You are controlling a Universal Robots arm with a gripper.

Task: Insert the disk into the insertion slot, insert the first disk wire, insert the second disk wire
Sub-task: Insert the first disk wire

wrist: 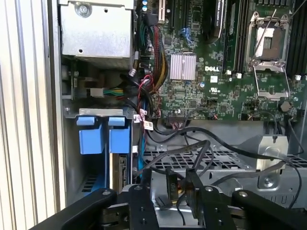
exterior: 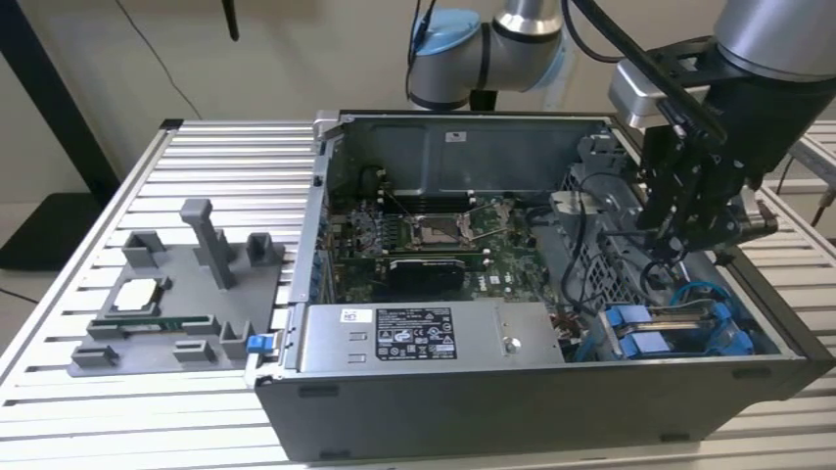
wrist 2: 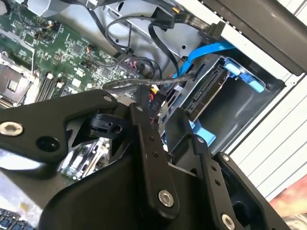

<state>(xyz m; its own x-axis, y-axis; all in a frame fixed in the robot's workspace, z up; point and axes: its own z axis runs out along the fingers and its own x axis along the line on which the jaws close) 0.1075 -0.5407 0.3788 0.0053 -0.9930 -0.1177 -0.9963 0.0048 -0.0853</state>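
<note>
Black gripper (wrist: 181, 188) – hold unreadable, cannot tell wide or narrow; close above grey perforated drive cage (wrist: 230, 160), black cables (wrist 2: 125, 83) just beside | disk (wrist 2: 207, 91) – seated in insertion slot (wrist 2: 237, 120), blue carrier tabs (wrist 2: 242, 74) at slot mouth | blue wire (wrist 2: 211, 50) arcing near disk | green motherboard (wrist 2: 72, 48) beyond cage

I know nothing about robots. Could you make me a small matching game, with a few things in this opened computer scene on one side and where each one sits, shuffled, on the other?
1. disk
2. processor socket
3. grey parts tray
4. gripper

A. on the slatted table, outside the case
B. middle of the green motherboard
C. over the black cables inside the case
D. in the insertion slot, behind blue tabs

Pairs: 1-D, 2-B, 3-A, 4-C
</note>
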